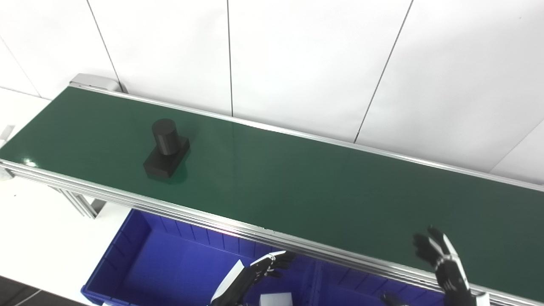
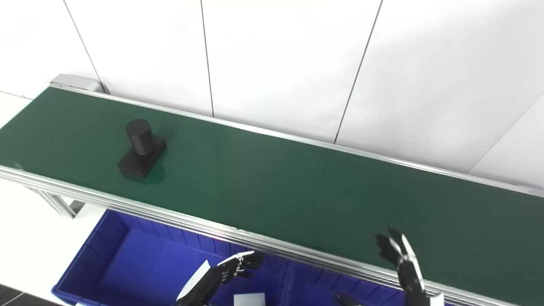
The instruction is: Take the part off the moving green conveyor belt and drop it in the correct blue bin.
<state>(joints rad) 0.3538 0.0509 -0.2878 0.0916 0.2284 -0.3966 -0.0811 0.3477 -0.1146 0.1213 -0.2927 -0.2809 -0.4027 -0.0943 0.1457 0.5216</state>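
1. The part (image 1: pixel 166 148), a black block with a stub cylinder standing on it, sits on the belt (image 1: pixel 297 187) at the far-left end, well apart from both hands.
2. The right hand (image 1: pixel 442 259) is up over the belt's near right edge, fingers spread, holding nothing. It looks poised to catch.
3. The left hand (image 1: pixel 272 262) hangs low over the bin (image 1: pixel 114 255), below the belt's near rail, fingers loosely curled and empty.
4. So this reads as the waiting step: no grasp yet, nothing dropped.
5. A pale object (image 1: pixel 276 298) lies in the bin by the left arm; what it is I can't tell.
6. Next call: time the reach to the part, close on the cylinder or block, lift clear of the rail, then pick the right bin.
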